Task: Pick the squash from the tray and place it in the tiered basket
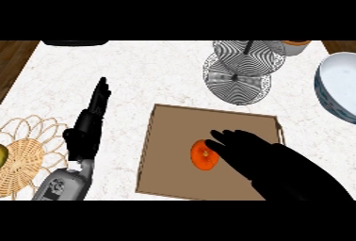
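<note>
One orange squash (204,155) lies on the brown tray (173,141), the right hand (245,149) hovering over its right side, fingers straight. Left hand (89,124) rests open at left; tiered basket (243,66) stands far.

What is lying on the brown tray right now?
An orange squash lies on the tray. The right robot hand hovers over its right side, covering that edge and part of the tray floor beneath.

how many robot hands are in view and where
2. The left hand rests open on the counter, fingers straight, left of the tray. The right hand is over the tray, beside the orange squash, partly covering it.
</note>
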Controlling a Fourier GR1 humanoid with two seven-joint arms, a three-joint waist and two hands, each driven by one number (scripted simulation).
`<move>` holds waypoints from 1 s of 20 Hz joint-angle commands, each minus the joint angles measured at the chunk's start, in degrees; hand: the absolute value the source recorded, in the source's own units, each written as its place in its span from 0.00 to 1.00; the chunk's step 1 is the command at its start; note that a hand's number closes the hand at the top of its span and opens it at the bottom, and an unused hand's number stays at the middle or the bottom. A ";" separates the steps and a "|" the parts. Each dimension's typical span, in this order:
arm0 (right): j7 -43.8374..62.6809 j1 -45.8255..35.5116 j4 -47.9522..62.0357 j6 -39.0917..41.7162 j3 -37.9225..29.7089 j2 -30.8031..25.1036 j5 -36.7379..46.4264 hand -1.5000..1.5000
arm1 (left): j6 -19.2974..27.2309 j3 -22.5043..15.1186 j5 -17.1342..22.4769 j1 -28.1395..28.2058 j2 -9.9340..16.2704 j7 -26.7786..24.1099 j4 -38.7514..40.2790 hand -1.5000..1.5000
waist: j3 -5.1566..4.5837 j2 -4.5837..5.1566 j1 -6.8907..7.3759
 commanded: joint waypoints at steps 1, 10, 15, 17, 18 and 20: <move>0.34 2.17 -0.61 2.50 0.55 0.86 5.37 0.00 | -3.73 3.05 0.94 1.66 1.36 -2.40 -0.36 0.50 | 0.02 0.01 0.04; -12.55 1.98 7.24 5.11 2.08 0.83 16.60 0.00 | -4.17 2.90 -1.85 1.86 -0.76 0.97 -2.38 0.50 | 0.06 0.06 0.29; -13.82 2.40 5.07 6.97 5.63 1.85 22.35 0.00 | -2.50 3.17 -4.23 -0.02 -5.42 -3.34 4.39 0.50 | 0.03 0.07 -0.07; -18.25 2.90 8.20 3.82 4.48 2.35 27.48 0.00 | -5.92 4.80 -2.86 1.64 -3.69 -4.58 3.47 0.50 | 0.03 0.07 0.06; -17.72 0.94 10.20 4.69 2.14 3.93 25.87 0.00 | -5.74 5.16 -3.02 3.36 -1.55 0.54 -3.93 0.50 | 0.04 0.02 0.33; -17.56 2.51 10.51 2.57 3.66 3.70 29.47 0.00 | -2.17 -0.50 -7.04 8.09 -4.80 2.18 -8.58 0.50 | 0.06 -0.04 0.42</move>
